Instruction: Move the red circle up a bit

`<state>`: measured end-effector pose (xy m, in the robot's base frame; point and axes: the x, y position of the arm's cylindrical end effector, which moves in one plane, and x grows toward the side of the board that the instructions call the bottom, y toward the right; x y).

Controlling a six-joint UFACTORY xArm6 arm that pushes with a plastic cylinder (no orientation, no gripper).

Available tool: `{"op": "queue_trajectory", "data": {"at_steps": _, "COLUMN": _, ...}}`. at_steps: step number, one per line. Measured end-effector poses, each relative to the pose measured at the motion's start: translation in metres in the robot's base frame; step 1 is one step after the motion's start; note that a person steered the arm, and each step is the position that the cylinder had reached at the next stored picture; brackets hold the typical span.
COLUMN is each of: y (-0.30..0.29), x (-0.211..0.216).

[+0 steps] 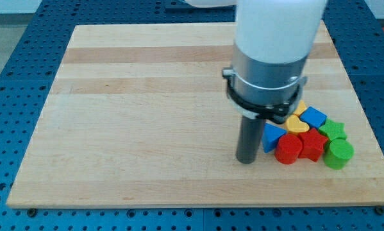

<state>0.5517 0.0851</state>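
Note:
The red circle (288, 151) is a red cylinder at the lower left of a tight cluster near the board's right edge. My tip (245, 160) rests on the board to the circle's left and slightly lower, with a gap between them. A blue triangle (272, 136) lies just above the red circle, to the right of my rod. A red star-like block (312, 144) touches the circle's right side.
The cluster also holds a green cylinder (338, 154), a green star (333, 129), a blue block (314, 117) and yellow blocks (297, 122), partly hidden by the arm. The wooden board (147, 109) ends close below and right of the cluster.

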Motion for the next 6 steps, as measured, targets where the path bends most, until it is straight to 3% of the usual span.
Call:
{"op": "queue_trajectory", "data": {"at_steps": 2, "y": 0.019, "x": 0.000}}
{"op": "queue_trajectory", "data": {"at_steps": 4, "y": 0.056, "x": 0.065}}
{"op": "queue_trajectory", "data": {"at_steps": 6, "y": 0.056, "x": 0.027}}
